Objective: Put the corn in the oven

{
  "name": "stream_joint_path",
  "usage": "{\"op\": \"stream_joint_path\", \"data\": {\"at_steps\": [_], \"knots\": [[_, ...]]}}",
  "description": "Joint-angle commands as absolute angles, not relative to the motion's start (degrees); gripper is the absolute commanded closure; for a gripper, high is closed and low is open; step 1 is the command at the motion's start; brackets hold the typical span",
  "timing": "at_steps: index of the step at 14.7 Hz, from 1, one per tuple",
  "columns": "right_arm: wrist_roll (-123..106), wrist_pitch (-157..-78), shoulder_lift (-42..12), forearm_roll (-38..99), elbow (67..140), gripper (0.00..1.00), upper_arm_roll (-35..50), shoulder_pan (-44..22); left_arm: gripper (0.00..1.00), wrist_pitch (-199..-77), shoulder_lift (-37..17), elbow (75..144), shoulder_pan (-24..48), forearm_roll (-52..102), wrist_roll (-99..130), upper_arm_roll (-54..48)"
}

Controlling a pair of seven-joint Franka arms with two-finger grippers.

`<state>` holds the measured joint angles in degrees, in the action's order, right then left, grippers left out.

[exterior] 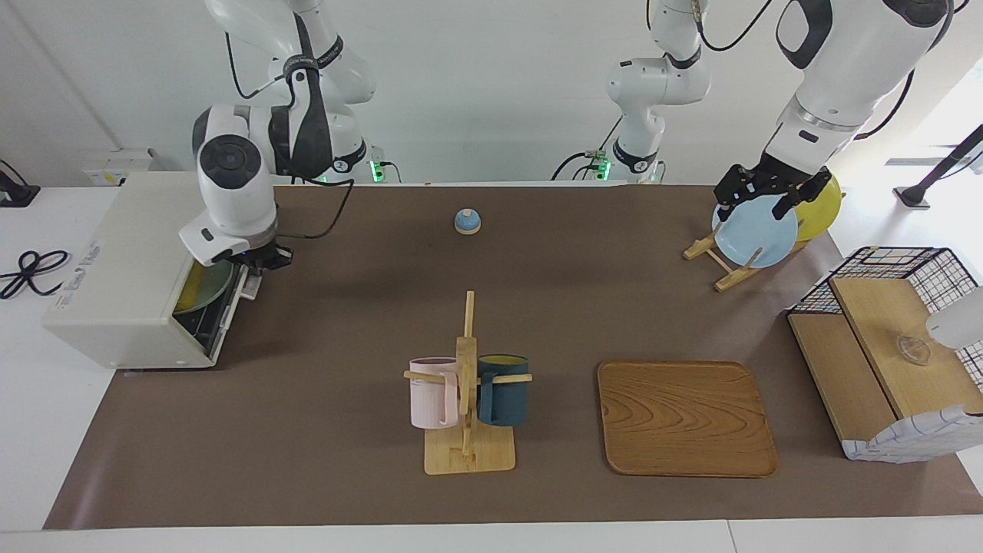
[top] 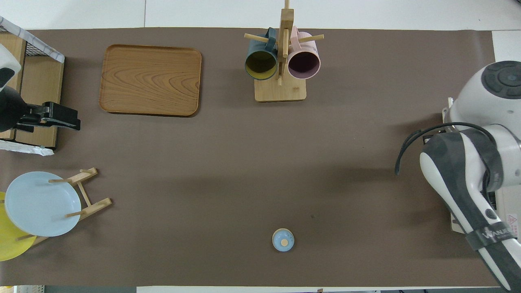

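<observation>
- Yellow and long, the corn shows as a strip inside the front opening of the oven, low down and partly covered by the dark door; how it lies on the rack I cannot tell.
- Cream-white, the oven stands at the right arm's end of the table, its front turned toward the brown mat.
- Right gripper sits at the top of the oven's front, just over the door's upper edge, fingers pressed together. Whether they pinch any part of the door I cannot tell. In the overhead view the arm's own body covers it.
- Left gripper hangs high by the wooden box at the left arm's end, fingers spread wide and holding nothing that I can see.
- Blue plate stands upright in the plate rack, with a yellow plate just beside it, nearer the robots.
- Small blue dome with a tan knob sits alone on the mat, near the robots' edge and about midway between the arms.
- Wooden mug stand is farther from the robots, with a pink mug and a dark blue mug hanging on its pegs.
- Wooden tray lies flat beside the stand, toward the left arm's end.
- Wooden box with a wire basket stands at the mat's edge, just beside the tray.
</observation>
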<state>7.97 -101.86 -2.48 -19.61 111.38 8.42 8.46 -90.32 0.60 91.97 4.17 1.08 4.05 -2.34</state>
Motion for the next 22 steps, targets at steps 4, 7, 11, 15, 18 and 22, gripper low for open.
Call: {"op": "stream_joint_path", "data": {"at_steps": [4, 7, 11, 15, 18, 22], "knots": [[5.01, -101.61, -1.94, -21.62, 111.36, 1.0, 8.0, 11.16, 0.0, -90.0, 1.49, 92.72, 4.04, -0.26, 3.78, -2.46], [5.01, -96.79, -1.58, -20.31, 106.46, 1.0, 8.09, 10.73, 0.0, -90.0, 1.49, 92.72, 4.04, -0.26, 3.78, -2.46], [-0.07, -90.88, -0.97, -19.26, 100.55, 1.0, 8.26, 10.81, 0.0, -90.0, 1.49, 92.72, 4.04, -0.26, 3.78, -2.46], [-0.09, -87.99, -0.44, -9.69, 96.61, 0.89, 8.0, 11.16, 0.0, -90.0, 1.49, 92.72, 4.04, -0.26, 3.78, -2.46], [-0.09, -87.01, -0.97, -5.99, 94.92, 0.79, 7.91, 12.04, 0.0, -90.0, 1.58, 92.72, 4.04, -0.26, 3.78, -2.46], [0.09, -86.31, -0.79, -3.69, 93.96, 0.0, 8.09, 12.48, 0.0, -90.0, 1.58, 92.72, 4.04, -0.26, 3.78, -2.46]]}}
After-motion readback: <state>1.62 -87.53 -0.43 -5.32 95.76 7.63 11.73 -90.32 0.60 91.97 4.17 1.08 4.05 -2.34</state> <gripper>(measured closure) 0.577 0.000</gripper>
